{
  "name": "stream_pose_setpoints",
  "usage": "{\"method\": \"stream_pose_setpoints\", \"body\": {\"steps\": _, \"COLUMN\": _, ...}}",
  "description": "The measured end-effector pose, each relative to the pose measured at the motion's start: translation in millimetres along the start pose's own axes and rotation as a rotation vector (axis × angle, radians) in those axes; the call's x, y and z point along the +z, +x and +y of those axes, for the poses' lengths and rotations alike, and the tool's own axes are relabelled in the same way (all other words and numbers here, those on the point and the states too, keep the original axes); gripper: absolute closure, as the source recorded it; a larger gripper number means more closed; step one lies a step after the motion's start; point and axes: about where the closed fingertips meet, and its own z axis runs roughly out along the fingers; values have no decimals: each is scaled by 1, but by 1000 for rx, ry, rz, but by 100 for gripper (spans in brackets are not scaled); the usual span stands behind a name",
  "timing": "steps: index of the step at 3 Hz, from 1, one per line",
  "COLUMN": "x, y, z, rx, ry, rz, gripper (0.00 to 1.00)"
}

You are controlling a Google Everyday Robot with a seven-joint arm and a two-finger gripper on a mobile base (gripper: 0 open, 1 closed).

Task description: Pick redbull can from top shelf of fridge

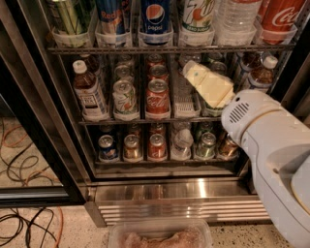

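The redbull can (110,17), blue and silver with red lettering, stands on the top shelf (169,49) of the fridge (184,206), second lane from the left. A green-striped can (68,14) is to its left and a Pepsi can (156,17) to its right. My gripper (206,83), cream-coloured on a white arm (271,145), hangs in front of the middle shelf. It points up and left, and is below and to the right of the redbull can, apart from it and holding nothing.
The top shelf also holds a 7up can (197,14), a water bottle (233,14) and a Coke can (281,17). Lower shelves hold bottles and short cans (157,97). The dark door frame (34,126) stands left. Cables (24,223) lie on the floor, with a plastic tub (160,236) in front.
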Motion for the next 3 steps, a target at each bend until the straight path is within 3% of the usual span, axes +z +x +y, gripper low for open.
{"method": "stream_pose_setpoints", "body": {"steps": 1, "x": 0, "y": 0, "z": 0, "rx": -1, "ry": 0, "rz": 1, "gripper": 0}}
{"method": "stream_pose_setpoints", "body": {"steps": 2, "x": 4, "y": 7, "z": 0, "rx": -107, "ry": 30, "rz": -10, "gripper": 0}}
{"method": "stream_pose_setpoints", "body": {"steps": 3, "x": 5, "y": -2, "z": -5, "rx": -183, "ry": 69, "rz": -43, "gripper": 0}}
